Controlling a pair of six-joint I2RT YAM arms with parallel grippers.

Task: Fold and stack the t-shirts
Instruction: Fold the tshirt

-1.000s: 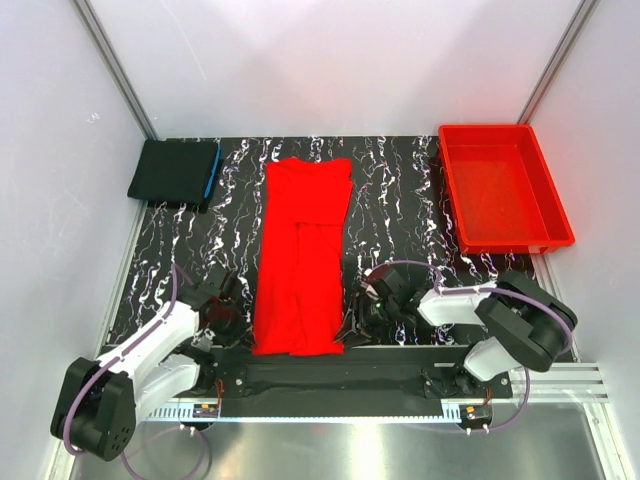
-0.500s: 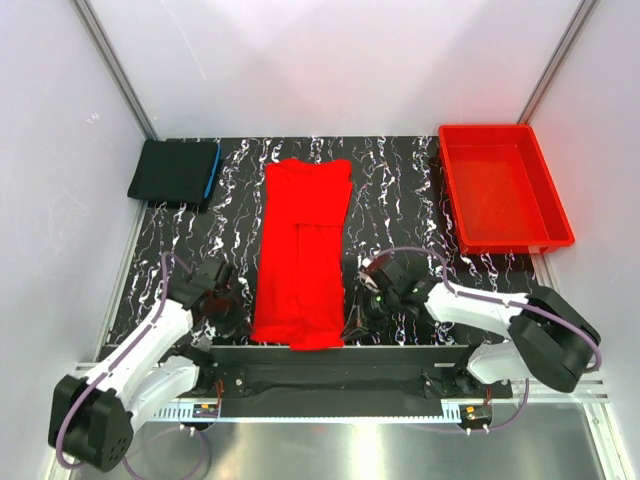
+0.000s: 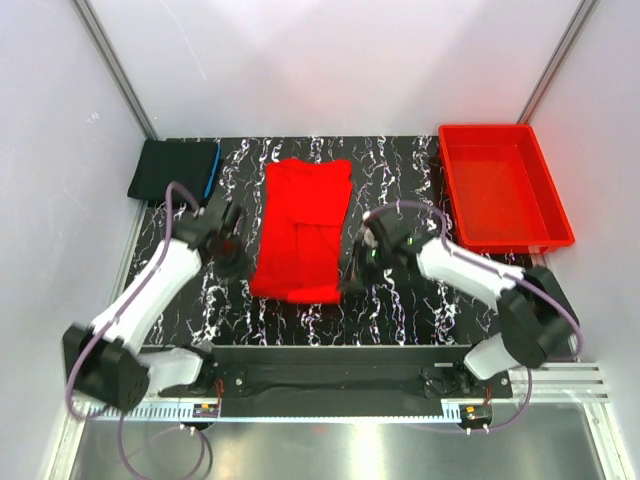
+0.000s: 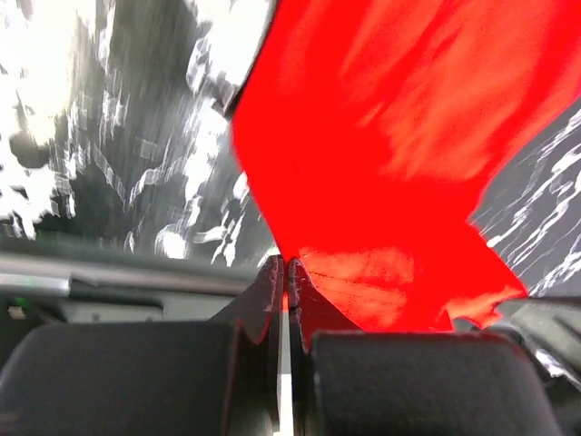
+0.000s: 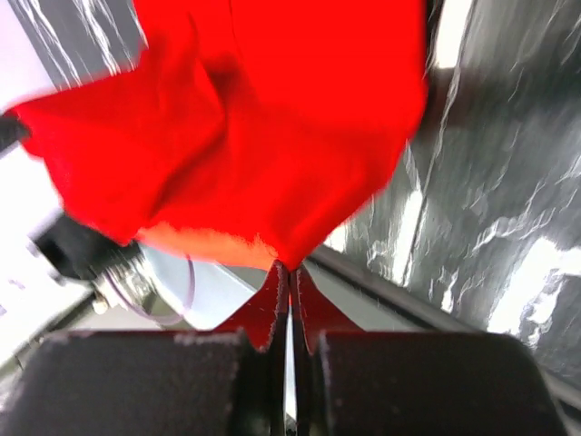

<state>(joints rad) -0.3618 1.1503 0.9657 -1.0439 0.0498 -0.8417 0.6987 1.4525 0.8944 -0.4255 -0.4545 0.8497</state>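
The bright red t-shirt [image 3: 300,225] lies lengthwise in the middle of the mat, its near end lifted and carried toward the far end. My left gripper [image 3: 240,262] is shut on its near left corner. The cloth [image 4: 408,136] hangs from the pinched jaws in the left wrist view. My right gripper [image 3: 352,272] is shut on the near right corner, and the red cloth [image 5: 254,118] bunches above its jaws in the right wrist view. The folded black t-shirt [image 3: 172,171] with a blue edge lies at the far left corner.
A rigid red plastic bin [image 3: 502,187] stands at the far right. White walls with metal frame posts enclose the black marbled mat [image 3: 400,190]. The arm bases and a metal rail [image 3: 330,385] run along the near edge.
Both grippers have lifted the shirt's near hem and moved it away from the bases toward the far end. The visible shirt is now shorter.
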